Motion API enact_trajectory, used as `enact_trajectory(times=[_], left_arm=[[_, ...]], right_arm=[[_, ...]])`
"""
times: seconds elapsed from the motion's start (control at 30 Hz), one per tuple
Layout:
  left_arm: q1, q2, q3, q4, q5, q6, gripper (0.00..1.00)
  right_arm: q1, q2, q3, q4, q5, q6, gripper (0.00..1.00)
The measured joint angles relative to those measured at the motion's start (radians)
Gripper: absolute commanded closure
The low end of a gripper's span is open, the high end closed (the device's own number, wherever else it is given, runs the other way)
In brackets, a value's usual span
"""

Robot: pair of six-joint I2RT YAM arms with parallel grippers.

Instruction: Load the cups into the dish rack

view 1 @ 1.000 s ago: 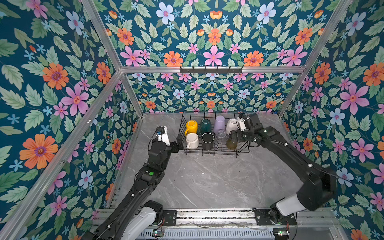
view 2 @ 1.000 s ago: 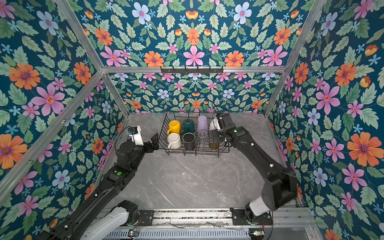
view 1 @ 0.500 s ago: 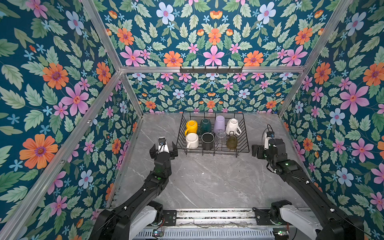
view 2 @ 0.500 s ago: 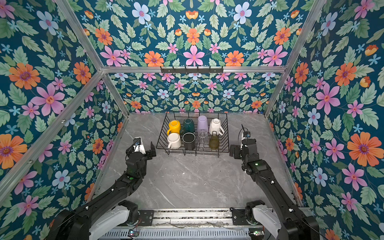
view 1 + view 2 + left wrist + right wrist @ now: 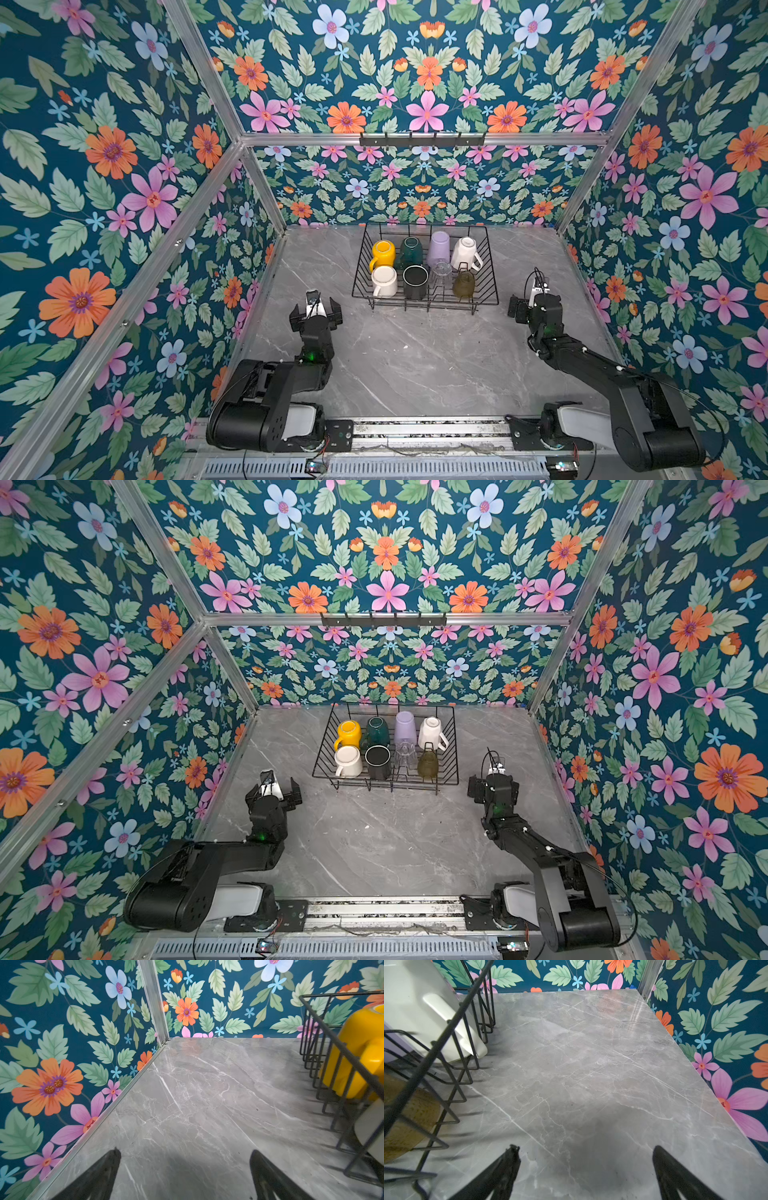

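Observation:
The black wire dish rack (image 5: 424, 300) (image 5: 386, 780) stands at the back middle of the grey marble table. Several cups sit in it: yellow mug (image 5: 383, 252), teal mug (image 5: 410, 249), lilac tumbler (image 5: 439, 246) and white mug (image 5: 465, 251) behind; cream mug (image 5: 384, 280), black mug (image 5: 415, 280), clear glass (image 5: 440, 274) and olive glass (image 5: 464, 284) in front. My left gripper (image 5: 316, 309) (image 5: 185, 1152) hangs open and empty, left of the rack. On the rack's right my right gripper (image 5: 536, 301) (image 5: 585, 1148) is also open and empty.
A black hook rail (image 5: 422, 139) hangs on the back wall above the rack. Floral walls with aluminium posts close in three sides. The arms' mounting rail (image 5: 415, 428) runs along the front edge. Bare marble (image 5: 415, 361) lies between the two arms.
Both arms have drawn back from the rack toward the front. The right gripper, which was over the olive glass a second ago, now hangs beside the rack, empty.

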Motion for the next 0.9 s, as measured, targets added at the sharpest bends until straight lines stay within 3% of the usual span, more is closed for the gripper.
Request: enact_trajectory(times=[0.17, 0.33, 0.9], left_arm=[[0.015, 0.163, 0.025, 0.177, 0.04, 0.029, 0.01], [0.062, 0.232, 0.05, 0.24, 0.058, 0.007, 0.0], [0.083, 0.237, 0.108, 0.179, 0.086, -0.02, 0.0]], right_arm=[[-0.002, 0.1, -0.047, 0.185, -0.053, -0.03, 0.01], [-0.028, 0.131, -0.063, 0.296, -0.09, -0.034, 0.01], [-0.039, 0.175, -0.092, 0.426, -0.153, -0.034, 0.01]])
